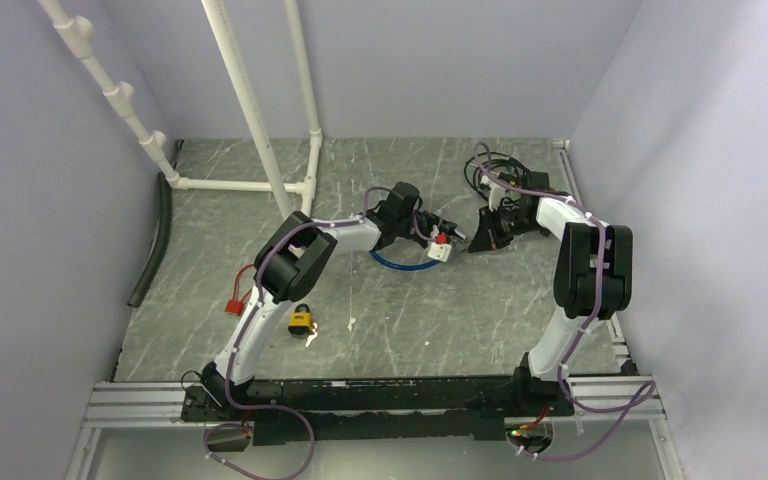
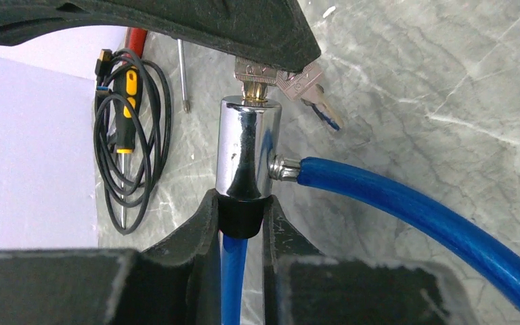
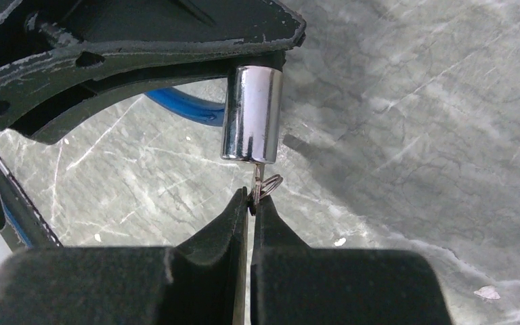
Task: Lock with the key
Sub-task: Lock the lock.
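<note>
A chrome lock cylinder [image 2: 247, 149] on a blue cable [image 2: 406, 203] is held off the grey table. My left gripper [image 2: 244, 203] is shut on the black collar at the cylinder's base, one finger on each side. A key [image 3: 257, 177] sits in the cylinder's [image 3: 252, 112] other end, with its ring beside it. My right gripper [image 3: 252, 196] is shut on that key's head. In the left wrist view the key [image 2: 254, 71] enters the cylinder's top and a spare key [image 2: 311, 91] hangs next to it. From above, both grippers meet mid-table over the blue cable loop [image 1: 400, 267].
A yellow padlock [image 1: 302, 320] and a red piece [image 1: 232, 305] lie near the left arm. White pipes [image 1: 260, 130] stand at the back left, and a black hose [image 1: 155, 240] runs along the left wall. Screwdrivers and a black cord coil [image 2: 125, 135] lie at the back right.
</note>
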Controlling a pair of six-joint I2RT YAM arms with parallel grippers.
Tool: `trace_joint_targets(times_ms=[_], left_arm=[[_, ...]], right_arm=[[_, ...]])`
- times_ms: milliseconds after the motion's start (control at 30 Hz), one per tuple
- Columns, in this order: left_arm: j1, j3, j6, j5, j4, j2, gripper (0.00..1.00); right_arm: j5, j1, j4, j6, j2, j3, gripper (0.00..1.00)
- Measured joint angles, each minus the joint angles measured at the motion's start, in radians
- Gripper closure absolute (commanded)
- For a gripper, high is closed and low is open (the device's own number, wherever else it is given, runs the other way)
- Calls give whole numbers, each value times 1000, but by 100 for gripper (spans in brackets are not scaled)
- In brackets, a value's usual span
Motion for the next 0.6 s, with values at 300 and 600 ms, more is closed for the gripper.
trace_joint_targets(times_ms=[300, 600], left_arm=[[5, -21, -5, 16, 55, 11, 100], [74, -137, -65, 5, 193, -6, 100]], right_arm=[[-56, -31, -87, -79, 14, -3, 60], [-82, -101, -209, -87, 21, 10, 33]])
